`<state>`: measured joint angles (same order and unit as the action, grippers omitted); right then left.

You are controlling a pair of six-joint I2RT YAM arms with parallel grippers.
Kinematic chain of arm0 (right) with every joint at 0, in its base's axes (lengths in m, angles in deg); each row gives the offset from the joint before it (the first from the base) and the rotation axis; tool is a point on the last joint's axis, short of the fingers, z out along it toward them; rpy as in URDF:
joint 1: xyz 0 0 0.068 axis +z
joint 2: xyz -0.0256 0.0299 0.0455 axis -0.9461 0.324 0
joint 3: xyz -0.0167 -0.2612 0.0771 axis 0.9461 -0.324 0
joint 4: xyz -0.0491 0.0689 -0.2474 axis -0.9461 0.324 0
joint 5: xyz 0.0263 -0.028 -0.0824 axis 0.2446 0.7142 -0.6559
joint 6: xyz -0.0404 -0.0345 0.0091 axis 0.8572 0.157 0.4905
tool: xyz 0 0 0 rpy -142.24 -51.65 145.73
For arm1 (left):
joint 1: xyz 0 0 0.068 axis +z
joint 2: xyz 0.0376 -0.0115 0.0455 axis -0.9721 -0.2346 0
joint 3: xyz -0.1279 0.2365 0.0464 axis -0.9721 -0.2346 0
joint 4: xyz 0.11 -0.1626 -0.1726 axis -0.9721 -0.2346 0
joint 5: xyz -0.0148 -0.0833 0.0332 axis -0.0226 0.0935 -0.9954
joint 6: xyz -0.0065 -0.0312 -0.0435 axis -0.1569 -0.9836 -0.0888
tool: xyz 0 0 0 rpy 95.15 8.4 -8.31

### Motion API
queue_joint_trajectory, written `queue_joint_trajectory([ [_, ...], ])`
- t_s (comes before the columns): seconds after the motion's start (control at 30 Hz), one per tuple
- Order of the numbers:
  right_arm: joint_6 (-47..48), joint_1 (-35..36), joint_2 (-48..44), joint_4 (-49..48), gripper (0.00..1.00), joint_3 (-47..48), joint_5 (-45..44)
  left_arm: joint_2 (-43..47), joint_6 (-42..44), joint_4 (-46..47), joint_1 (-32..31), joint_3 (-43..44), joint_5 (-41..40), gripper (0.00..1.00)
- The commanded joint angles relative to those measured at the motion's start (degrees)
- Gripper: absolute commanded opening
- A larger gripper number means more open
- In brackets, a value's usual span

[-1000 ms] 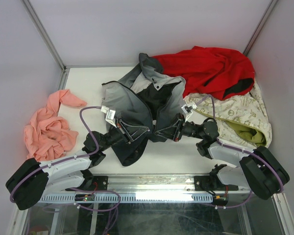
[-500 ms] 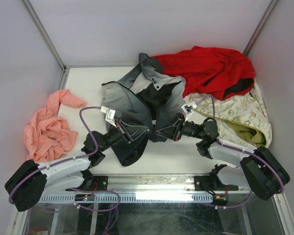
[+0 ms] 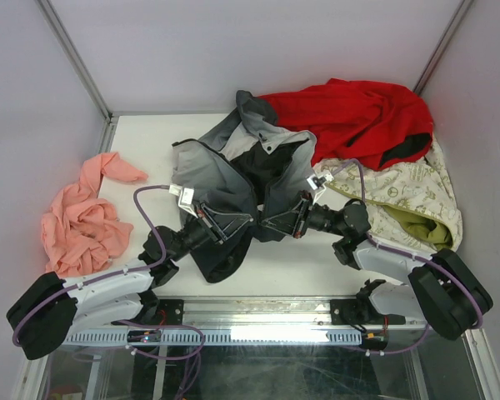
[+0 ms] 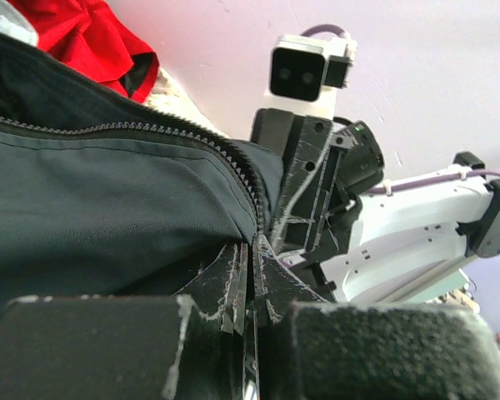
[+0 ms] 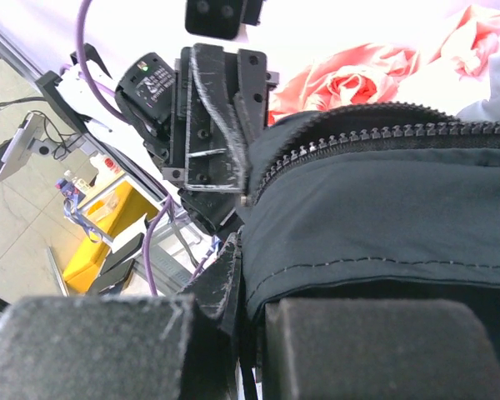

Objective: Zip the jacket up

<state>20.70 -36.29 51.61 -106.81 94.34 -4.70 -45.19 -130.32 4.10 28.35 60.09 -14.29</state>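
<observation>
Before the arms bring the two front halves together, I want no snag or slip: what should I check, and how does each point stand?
1. Left gripper shut on the jacket edge: ok.
2. Right gripper shut on the other edge: ok.
3. Zipper teeth exposed along both held edges: ok.
4. Bottom ends of the zipper joined: cannot tell.
5. Red garment apart from the jacket: not ok, it touches the far side.

You get bright, even light on the jacket; nearest your wrist cameras, the fingers blur.
</observation>
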Motion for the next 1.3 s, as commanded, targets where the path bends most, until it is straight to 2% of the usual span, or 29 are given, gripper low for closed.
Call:
queue_joint_trajectory([
  [0.0, -2.2, 0.4, 0.0, -12.3, 0.00, 2.5, -1.3, 1.2, -2.2, -2.4, -1.1, -1.9, -4.7, 0.00],
  [0.2, -2.0, 0.9, 1.7, -13.3, 0.00, 2.5, -1.7, 2.0, -2.7, -4.6, -1.1, -1.0, -4.0, 0.00],
  [0.4, -0.5, 0.7, 3.5, -12.8, 0.00, 2.3, -3.1, 2.2, -4.2, -0.5, -1.1, -1.7, 0.0, 0.00],
  [0.5, -0.4, 0.7, 3.4, -12.2, 0.00, 2.7, -3.1, 2.6, -3.3, -3.0, -1.1, -1.1, 1.2, 0.00],
  [0.73, 2.2, 0.3, 0.6, -3.4, 0.00, 4.5, -4.3, 4.5, -1.0, -6.6, -1.1, -1.0, 3.9, 0.00],
  [0.87, 4.7, -0.3, -1.1, 6.4, 0.00, 5.9, -7.1, 6.3, 0.1, -8.5, -1.1, -1.5, 4.0, 0.00],
  [0.97, 3.8, -0.1, -1.7, 4.4, 0.00, 5.0, -6.5, 7.5, -1.1, -9.7, -1.1, -2.2, 1.6, 0.00],
  [1.03, 3.5, 0.6, -1.7, 3.5, 0.00, 5.0, -5.2, 7.7, -3.3, -9.4, -1.1, -2.5, -0.5, 0.09],
  [1.17, 4.1, 2.2, -1.4, 2.7, 0.00, 4.8, -3.9, 5.8, -7.5, -5.0, -1.1, -2.9, -1.8, 0.21],
  [1.27, 3.7, 2.5, -1.2, 1.0, 0.00, 4.0, -3.9, 3.8, -8.8, -2.9, -1.1, -2.1, -0.7, 0.23],
])
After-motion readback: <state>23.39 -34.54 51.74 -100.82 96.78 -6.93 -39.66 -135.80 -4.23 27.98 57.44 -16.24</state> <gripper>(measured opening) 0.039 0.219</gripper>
